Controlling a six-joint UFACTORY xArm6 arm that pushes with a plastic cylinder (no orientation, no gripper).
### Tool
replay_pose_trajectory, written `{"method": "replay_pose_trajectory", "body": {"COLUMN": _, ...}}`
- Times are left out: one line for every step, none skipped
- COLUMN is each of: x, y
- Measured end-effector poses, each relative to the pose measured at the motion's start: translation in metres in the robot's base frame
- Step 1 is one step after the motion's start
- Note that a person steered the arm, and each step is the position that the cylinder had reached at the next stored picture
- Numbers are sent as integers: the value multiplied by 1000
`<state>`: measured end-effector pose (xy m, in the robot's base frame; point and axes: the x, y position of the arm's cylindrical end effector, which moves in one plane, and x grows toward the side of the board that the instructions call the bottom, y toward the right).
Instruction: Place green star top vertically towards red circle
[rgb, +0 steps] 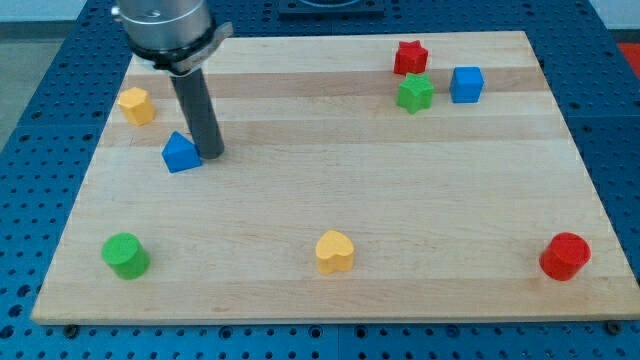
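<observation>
The green star (414, 93) lies near the view's top right, just below the red star (410, 57) and left of the blue cube (466, 84). The red circle (565, 256) stands at the view's bottom right, far below the green star. My tip (211, 154) rests on the board at the view's upper left, touching or almost touching the right side of the blue triangle (181, 153), far from the green star.
A yellow hexagon (136, 105) sits at the view's far left top. A green circle (125, 255) is at the bottom left. A yellow heart (335, 252) lies at the bottom middle. The wooden board (330, 200) ends on a blue perforated table.
</observation>
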<state>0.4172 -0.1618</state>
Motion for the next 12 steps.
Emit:
{"method": "replay_pose_trajectory", "body": {"x": 4, "y": -18}}
{"method": "replay_pose_trajectory", "body": {"x": 4, "y": -29}}
{"method": "replay_pose_trajectory", "body": {"x": 3, "y": -21}}
{"method": "replay_pose_trajectory", "body": {"x": 11, "y": 10}}
{"method": "replay_pose_trajectory", "body": {"x": 29, "y": 4}}
{"method": "replay_pose_trajectory", "body": {"x": 32, "y": -11}}
{"method": "replay_pose_trajectory", "body": {"x": 33, "y": -26}}
{"method": "replay_pose_trajectory", "body": {"x": 35, "y": -42}}
{"method": "replay_pose_trajectory", "body": {"x": 35, "y": -56}}
{"method": "replay_pose_trajectory", "body": {"x": 35, "y": -58}}
{"method": "replay_pose_trajectory", "body": {"x": 43, "y": -56}}
{"method": "replay_pose_trajectory", "body": {"x": 49, "y": 5}}
